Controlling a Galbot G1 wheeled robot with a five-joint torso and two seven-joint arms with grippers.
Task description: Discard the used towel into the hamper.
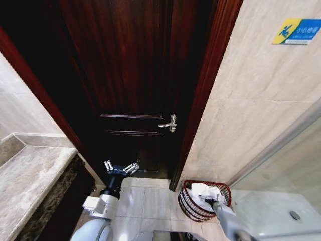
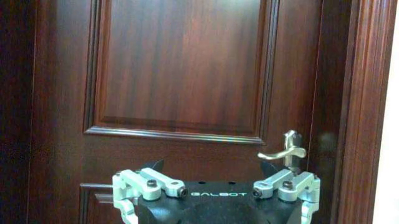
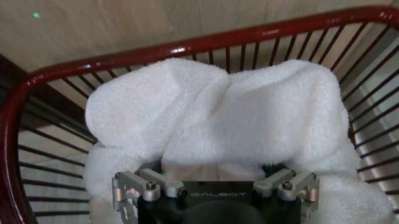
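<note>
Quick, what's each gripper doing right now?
Left gripper: open, holding nothing, raised before the door.
Right gripper: at the towel inside the hamper; open, holding nothing.

Each gripper has a black body lettered GALBOT in white, with silver metal finger links fastened by dark screws. The arms are pale grey with black wrist sections.

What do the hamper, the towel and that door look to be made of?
Hamper: thin metal wire by its look, glossy dark red coating; highlights glint along the rim. Towel: white terry cloth, its surface fuzzy and looped. Door: dark reddish wood or wood veneer, polished; grain streaks and a soft sheen show.
</note>
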